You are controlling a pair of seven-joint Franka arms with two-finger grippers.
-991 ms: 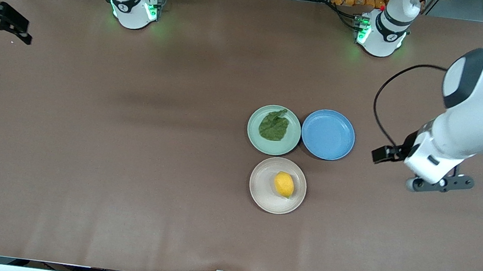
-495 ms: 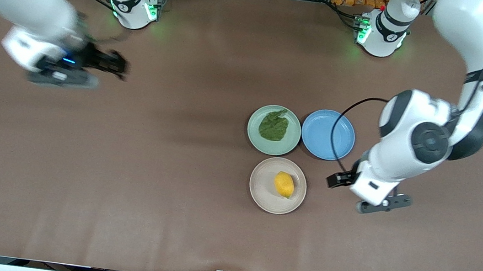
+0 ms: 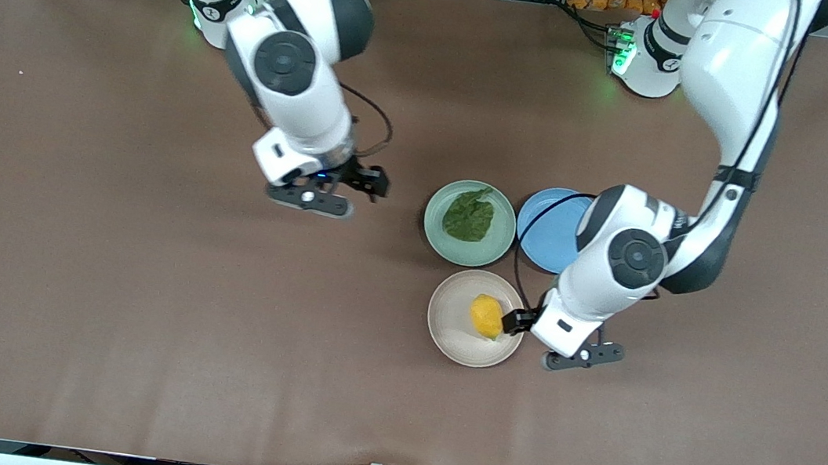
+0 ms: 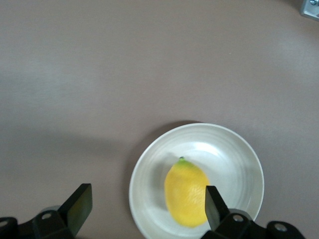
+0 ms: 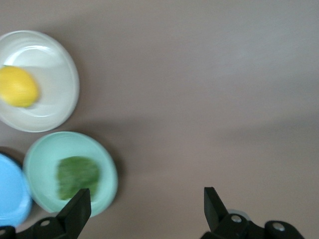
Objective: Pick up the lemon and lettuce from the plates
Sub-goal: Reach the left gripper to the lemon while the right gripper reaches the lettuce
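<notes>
Table (image 3: pixel 99 289), matte brown, under three plates (image 3: pixel 475 318).

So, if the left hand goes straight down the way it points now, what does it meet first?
Probably the lemon on the cream plate. The open left hand hangs above that plate's rim, with one finger over the lemon; depth is unclear.

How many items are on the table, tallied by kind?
Plates: 3: mint green plate, blue plate, cream plate
Lemon: 1
Lettuce leaf: 1
Total: 5
</notes>
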